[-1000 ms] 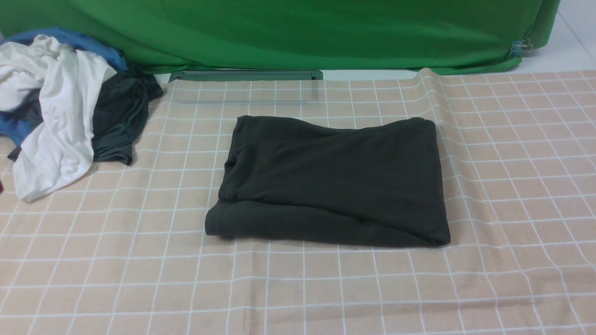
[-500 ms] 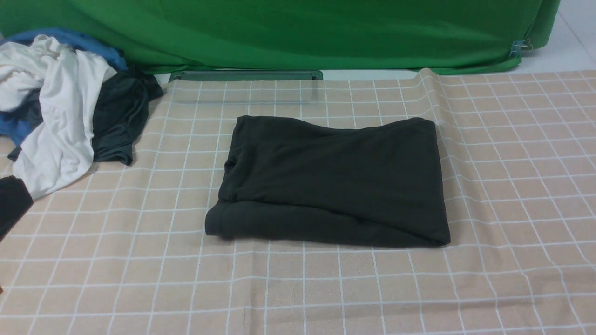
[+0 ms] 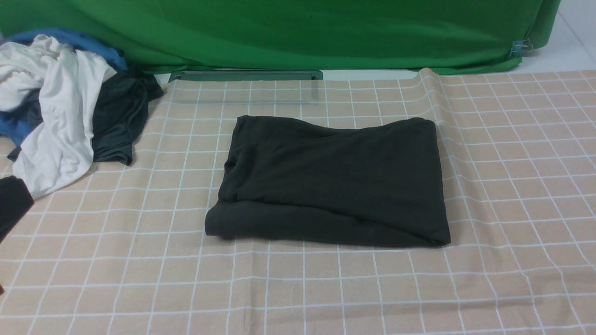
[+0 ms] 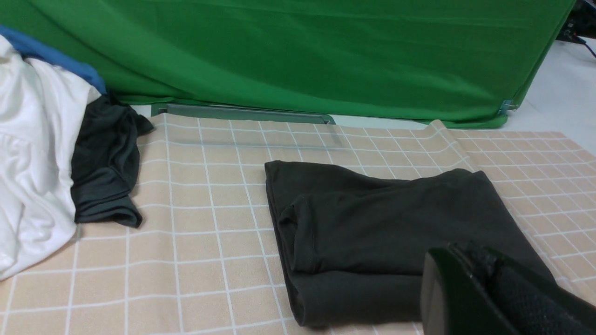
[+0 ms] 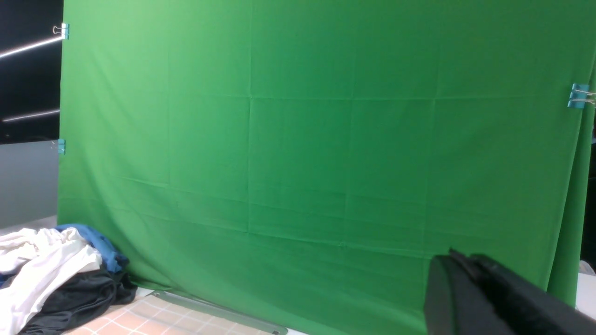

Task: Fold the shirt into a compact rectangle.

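Your shirt (image 3: 333, 181) lies folded into a rough rectangle in the middle of the table (image 3: 512, 186), on the peach checked cloth, with no print showing. Your left gripper (image 4: 470, 288) hovers high over the table, well away from the shirt, its fingers clenched on nothing. Your right gripper (image 5: 458, 291) is raised and faces the green backdrop (image 5: 298, 139); whether its fingers are quite closed you cannot tell. Far left, a white garment (image 3: 56, 116) lies heaped with a dark grey garment (image 3: 116, 121) and something blue.
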`<action>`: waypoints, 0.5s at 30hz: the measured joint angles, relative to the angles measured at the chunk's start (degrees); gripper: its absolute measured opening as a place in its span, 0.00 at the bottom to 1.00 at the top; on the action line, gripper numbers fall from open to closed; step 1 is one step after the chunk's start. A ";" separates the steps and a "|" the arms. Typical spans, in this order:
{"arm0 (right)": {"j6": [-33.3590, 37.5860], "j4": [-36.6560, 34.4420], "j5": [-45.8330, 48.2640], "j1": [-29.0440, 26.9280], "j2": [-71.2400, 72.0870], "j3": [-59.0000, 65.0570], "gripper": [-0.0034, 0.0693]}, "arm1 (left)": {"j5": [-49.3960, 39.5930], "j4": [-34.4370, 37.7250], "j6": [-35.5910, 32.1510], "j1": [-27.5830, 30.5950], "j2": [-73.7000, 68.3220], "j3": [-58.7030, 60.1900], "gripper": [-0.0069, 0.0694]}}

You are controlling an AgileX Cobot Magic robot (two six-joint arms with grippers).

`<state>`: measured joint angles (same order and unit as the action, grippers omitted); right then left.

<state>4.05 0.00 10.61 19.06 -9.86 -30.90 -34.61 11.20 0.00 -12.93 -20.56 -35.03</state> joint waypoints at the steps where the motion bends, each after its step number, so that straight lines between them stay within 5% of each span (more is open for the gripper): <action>1: 0.00 0.00 0.00 0.00 0.00 0.00 0.14 | 0.43 -0.49 -0.66 0.00 0.05 0.01 0.12; 6: 0.00 0.00 0.00 0.00 0.00 0.00 0.14 | 7.47 -3.47 -2.43 0.26 2.21 3.10 0.12; 15: 0.00 0.00 0.00 0.00 0.00 0.00 0.17 | 28.64 -4.83 -7.50 9.10 16.32 30.18 0.12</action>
<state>4.05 0.00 10.61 19.06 -9.86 -30.90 -5.97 6.36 -7.50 -3.83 -4.25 -4.85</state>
